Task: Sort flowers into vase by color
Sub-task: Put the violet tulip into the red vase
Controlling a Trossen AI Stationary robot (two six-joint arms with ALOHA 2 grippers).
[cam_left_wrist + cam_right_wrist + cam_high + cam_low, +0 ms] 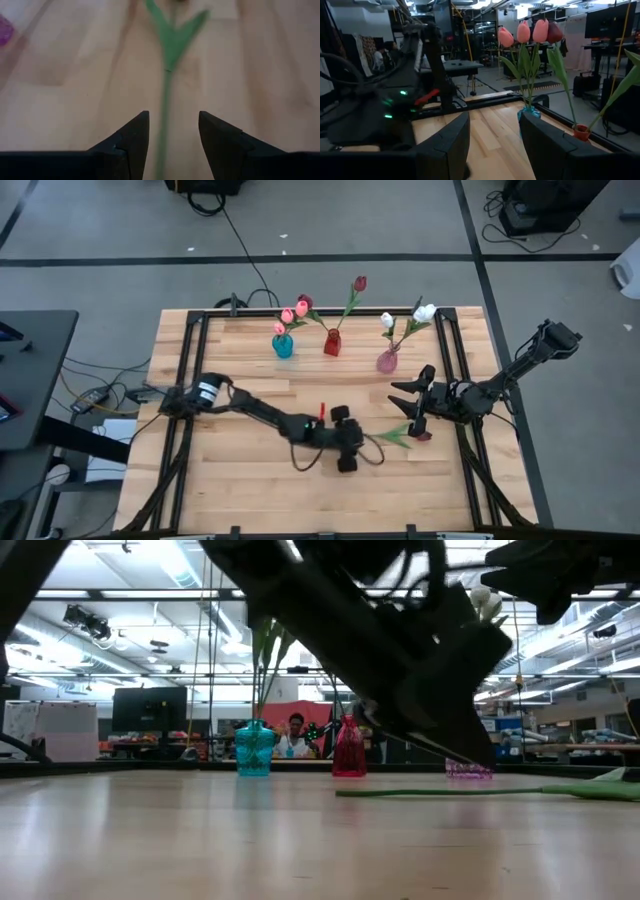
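High view: left gripper [352, 442] fingers apart astride flower stem [385, 437].

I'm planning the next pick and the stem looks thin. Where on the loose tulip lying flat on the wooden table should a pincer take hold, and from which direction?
Grip the loose tulip on its bare green stem, short of the leaves. Come straight down from above, fingers either side: it lies flat on the wooden table, so no side approach gets under it. The open left pincer already straddles the stem.
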